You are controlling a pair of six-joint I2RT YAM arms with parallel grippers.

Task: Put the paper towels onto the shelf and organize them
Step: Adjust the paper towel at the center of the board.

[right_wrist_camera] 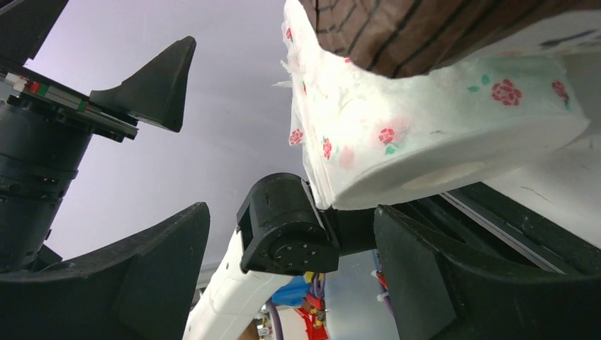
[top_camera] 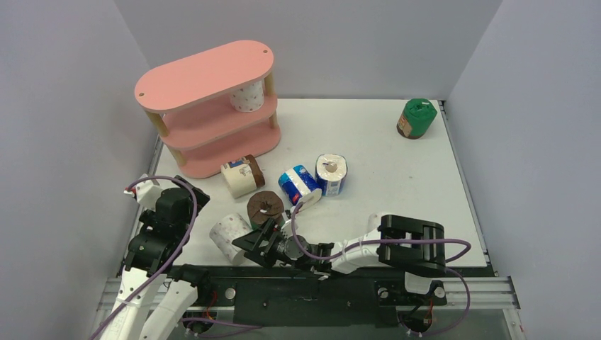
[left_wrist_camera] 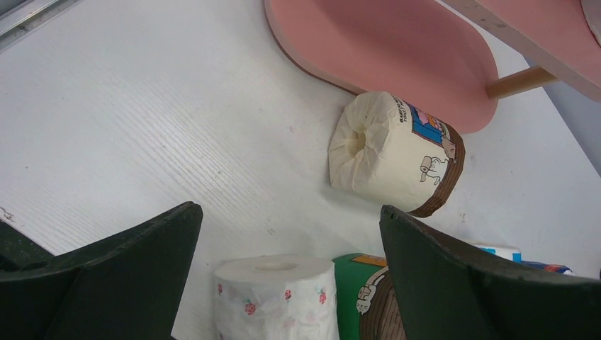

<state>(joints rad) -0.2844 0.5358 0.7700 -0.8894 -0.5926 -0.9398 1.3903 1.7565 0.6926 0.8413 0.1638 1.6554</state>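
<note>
The pink shelf point(top_camera: 212, 71) stands at the far left with one white pink-dotted roll point(top_camera: 246, 95) on its middle tier. A beige roll point(top_camera: 241, 176) lies by its bottom board. A brown-and-green roll point(top_camera: 266, 207), two blue-and-white rolls point(top_camera: 298, 185) point(top_camera: 331, 173) and a white pink-dotted roll point(top_camera: 230, 236) lie mid-table. A green roll point(top_camera: 416, 117) stands at the far right. My right gripper point(top_camera: 254, 237) is open and empty, right beside the white roll point(right_wrist_camera: 425, 134), below the brown roll point(right_wrist_camera: 439, 28). My left gripper point(top_camera: 190, 202) is open and empty, facing the white roll point(left_wrist_camera: 276, 297) and the beige roll point(left_wrist_camera: 397, 152).
The left arm's joint point(right_wrist_camera: 283, 227) sits close in front of the right gripper. The shelf's bottom board point(left_wrist_camera: 383, 49) is just beyond the beige roll. Grey walls close in the table on the left, back and right. A metal rail point(top_camera: 468, 287) runs along the near edge.
</note>
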